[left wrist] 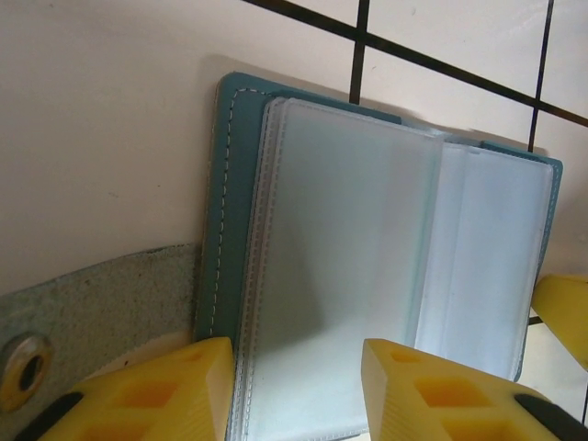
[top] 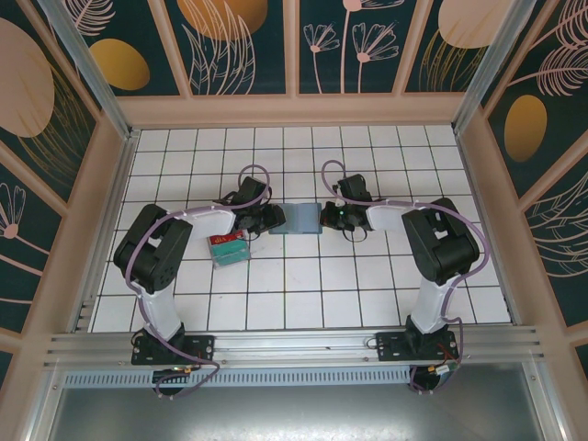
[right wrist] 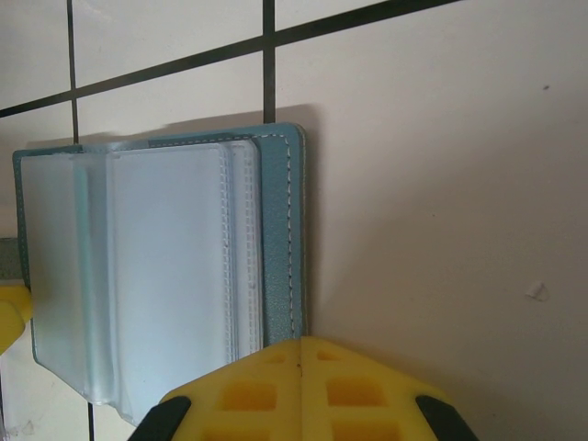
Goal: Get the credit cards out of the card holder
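**Left gripper astride open card holder; upper sleeves look empty**

Left gripper's yellow fingers stand parted. The near edge of the clear sleeves lies flat between them, and nothing is pinched. Right gripper has its fingers pressed together, with the tips at the teal cover's edge; contact there is likely but not certain. Holder lies opened on the tiled table between both grippers, near a clear tray.

Judgement: holder is light and limp, sleeves slick and floppy. Pin the stitched cover and draw each card by its stiff exposed edge.

Count: one holder, several sleeves, one tray. Number of credit cards cannot be told.
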### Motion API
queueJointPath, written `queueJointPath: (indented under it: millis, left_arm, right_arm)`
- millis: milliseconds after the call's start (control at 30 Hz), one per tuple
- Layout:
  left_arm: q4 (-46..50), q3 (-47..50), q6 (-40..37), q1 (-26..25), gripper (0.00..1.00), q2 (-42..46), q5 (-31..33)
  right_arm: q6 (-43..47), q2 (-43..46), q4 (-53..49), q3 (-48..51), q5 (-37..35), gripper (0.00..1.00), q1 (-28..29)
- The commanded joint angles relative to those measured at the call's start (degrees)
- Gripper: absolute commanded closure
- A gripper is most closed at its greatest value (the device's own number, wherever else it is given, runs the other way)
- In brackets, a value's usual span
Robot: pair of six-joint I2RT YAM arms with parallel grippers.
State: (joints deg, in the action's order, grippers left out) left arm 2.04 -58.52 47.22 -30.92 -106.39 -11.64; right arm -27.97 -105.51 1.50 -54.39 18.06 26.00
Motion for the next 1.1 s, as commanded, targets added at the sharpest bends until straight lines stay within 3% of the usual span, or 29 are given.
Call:
queueJointPath:
  millis: [0, 300, 600, 667, 867, 1067]
  left_arm:
    - [-1.86, -1.24, -0.02, -0.44, 0.58, -0.95, -2.3]
    - [-5.08, -1.85, 0.15, -1.25, 0.56, -1.03, -6.62]
    - [-5.37, -4.1, -0.79, -1.67, 0.43, 0.11, -7.71]
    - [-4.62, -4.95, -1.0, -1.95, 0.31, -0.15, -7.63]
    - [-2.69, -5.64, -1.95, -2.11, 0.13, -0.41, -6.72]
    - [1.06, -5.46, -2.73, -1.94, 0.15, 0.74, -2.55]
  right_arm:
    - [-0.42, -1.19, 0.19, -0.05, 0.48, 1.0, 0.63]
    - [-0.62, -1.62, 0.18, -0.28, 0.82, 1.0, 0.65]
    - [-0.74, -2.07, 0.33, -0.52, 0.99, 1.0, 0.71]
    - [-0.69, -2.07, 0.26, -0.47, 0.93, 1.0, 0.67]
    - [-0.7, -2.08, 0.18, -0.55, 0.92, 1.0, 0.55]
    - [-0.51, -1.72, -0.48, -1.3, 0.75, 0.96, 0.42]
